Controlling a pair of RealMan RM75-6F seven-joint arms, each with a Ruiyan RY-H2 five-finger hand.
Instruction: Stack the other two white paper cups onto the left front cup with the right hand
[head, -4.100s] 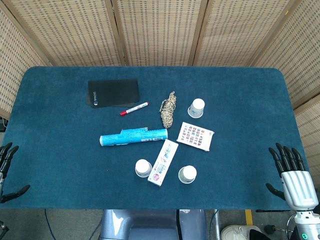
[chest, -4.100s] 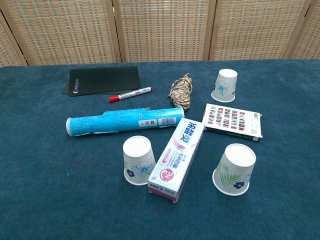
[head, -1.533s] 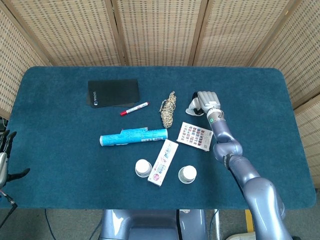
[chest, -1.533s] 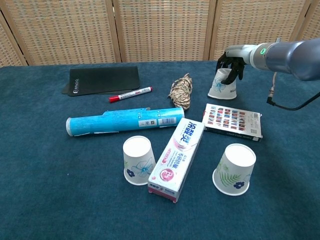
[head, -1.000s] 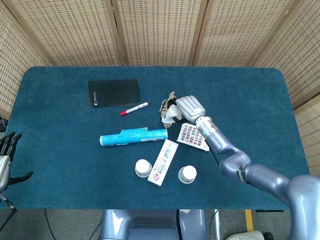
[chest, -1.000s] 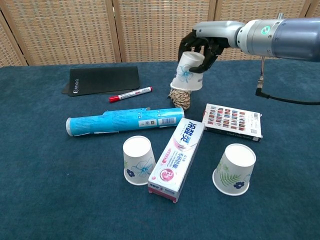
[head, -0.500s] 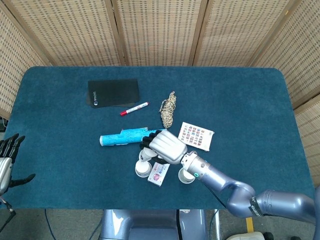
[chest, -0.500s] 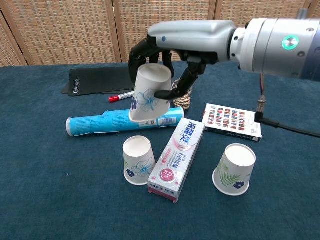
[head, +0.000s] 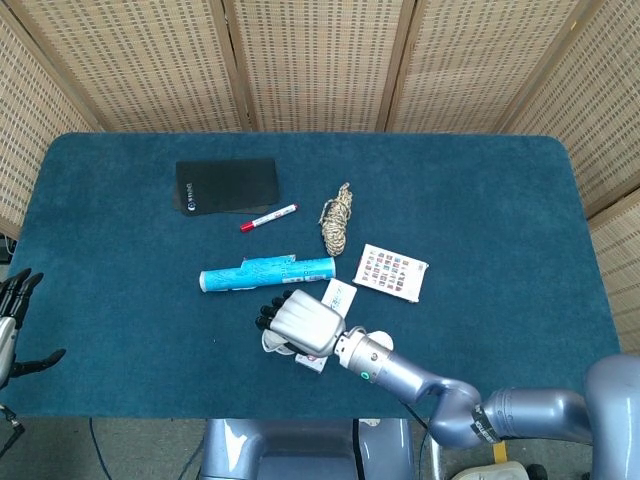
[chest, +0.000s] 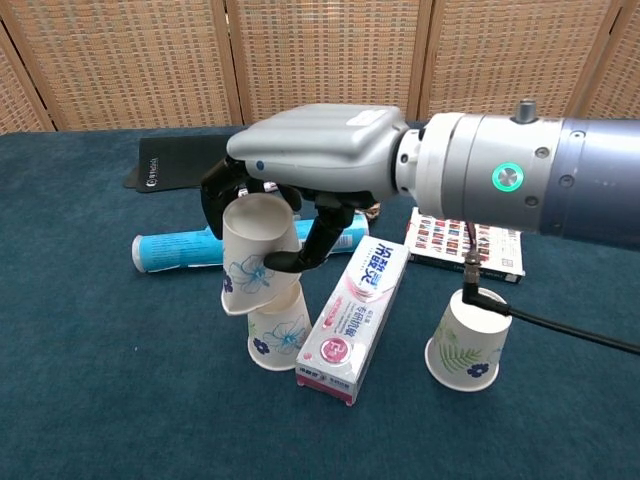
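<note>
Upside-down blue-flowered paper cup (chest: 255, 258) gripped in the right hand (chest: 300, 175), tilted, its rim overlapping the top of the left front cup (chest: 278, 335) beside the toothpaste box (chest: 355, 315). Fern-printed cup (chest: 470, 340) alone at front right. Left hand (head: 15, 325) at the table edge (head: 60, 400), fingers spread, holding nothing.

Right robot hand (chest: 300, 200) reaching left, fingers curled, left robot hand (head: 12, 320) spread

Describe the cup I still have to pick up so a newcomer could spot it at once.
Start from the pink toothpaste box at the table's front. The cup with the fern print stands upside down alone on its right. The other two cups carry blue flowers, one in the right hand.
</note>
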